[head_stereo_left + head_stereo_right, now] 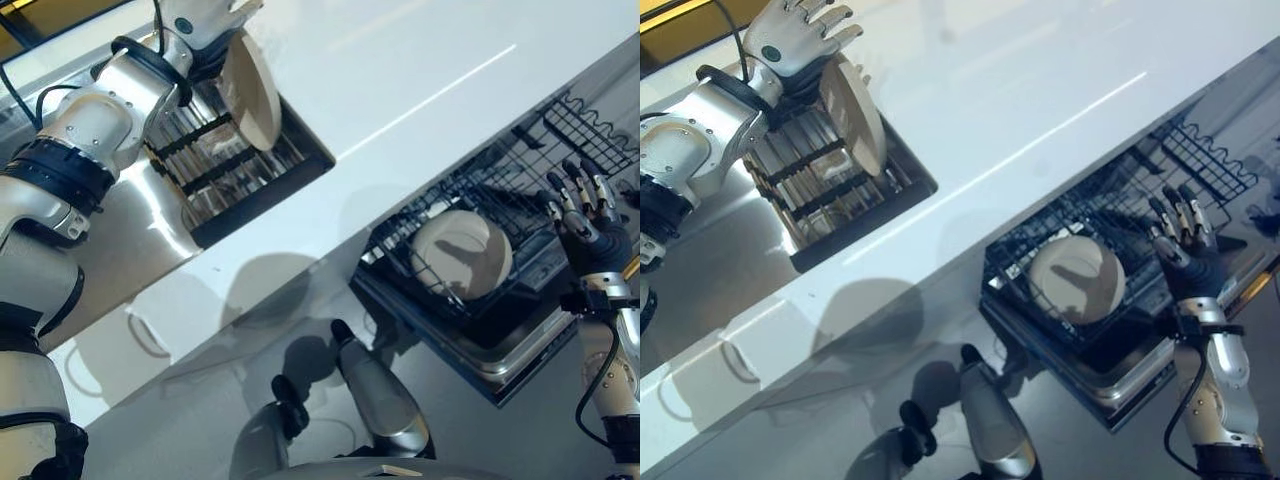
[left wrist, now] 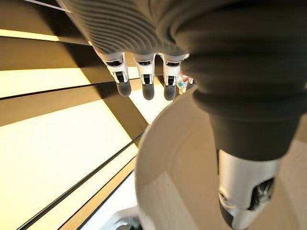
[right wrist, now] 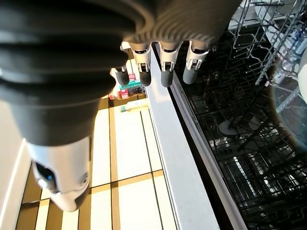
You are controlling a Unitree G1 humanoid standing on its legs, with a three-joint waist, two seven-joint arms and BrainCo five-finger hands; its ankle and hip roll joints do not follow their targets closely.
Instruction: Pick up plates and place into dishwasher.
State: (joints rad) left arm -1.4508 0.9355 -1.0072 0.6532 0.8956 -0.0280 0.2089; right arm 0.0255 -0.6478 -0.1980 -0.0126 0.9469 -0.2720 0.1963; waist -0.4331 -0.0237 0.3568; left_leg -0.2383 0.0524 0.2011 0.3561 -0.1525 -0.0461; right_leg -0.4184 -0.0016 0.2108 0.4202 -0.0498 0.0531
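While one cream plate [image 1: 462, 254] already stands in the dishwasher's lower rack [image 1: 520, 200], we judge the step in hand to be the pick-up of a second one: our left hand [image 1: 795, 35] is at a cream plate [image 1: 853, 115] standing on edge in the drying rack [image 1: 815, 175] set into the white counter [image 1: 1040, 90]. In the left wrist view the thumb [image 2: 247, 187] lies across the plate's face [image 2: 182, 177] while the fingers [image 2: 144, 72] reach past its rim, so we read the hand as open around the plate, though its far side is hidden from us.

The next move, as we see it, calls for gripping this plate and carrying it across the counter and down to the pulled-out rack, keeping it upright so it can drop between the wire tines beside the plate already loaded. The risk we would watch is the rim catching on the counter edge or knocking the seated plate.

Our left arm is bent, with the wrist above the drying rack. Our right hand [image 1: 585, 215] hangs over the far side of the dishwasher rack, near the loaded plate but apart from it, fingers spread straight and holding nothing.
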